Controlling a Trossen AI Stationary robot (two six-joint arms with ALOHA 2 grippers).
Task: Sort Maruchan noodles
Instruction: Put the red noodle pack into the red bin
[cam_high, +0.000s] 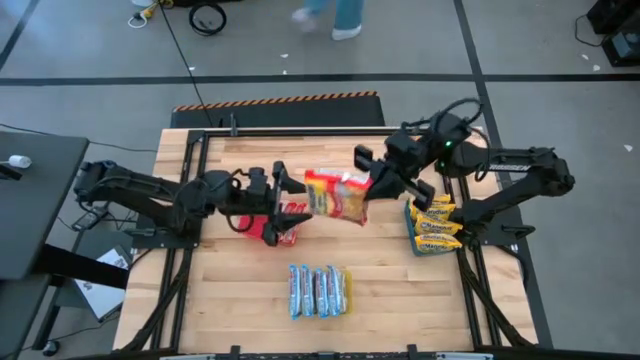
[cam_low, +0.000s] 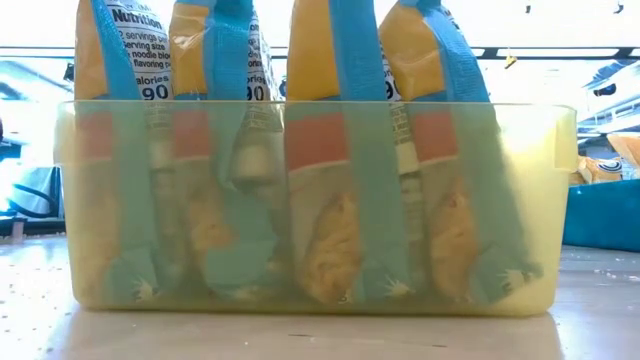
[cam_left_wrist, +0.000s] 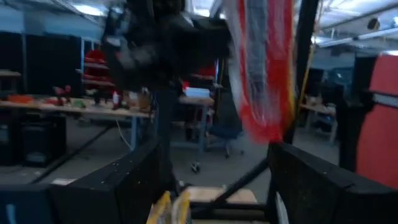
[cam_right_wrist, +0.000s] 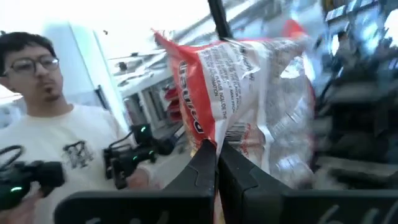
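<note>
Hanging above the counter (cam_high: 380, 280) at centre frame in the high view: one red packet (cam_high: 338, 194), pinched at its right edge by the right pincer (cam_high: 383, 183), fingers pressed together on it. Left pincer (cam_high: 285, 190): fingers spread wide, just left of the held packet, not touching it, above the red tray (cam_high: 272, 232). Red tray, left of centre: holds red packets, mostly hidden under the left arm. Right of centre: stack of yellow packets (cam_high: 432, 226) beneath the right arm. Lower centre: row of blue packets (cam_high: 318, 290) standing side by side in a yellow tray (cam_low: 560, 180), which fills the low view. Right wrist view: held packet above closed fingers (cam_right_wrist: 205, 168); person (cam_right_wrist: 43, 130) in a white shirt at left, beyond the counter, holding a dark device.
</note>
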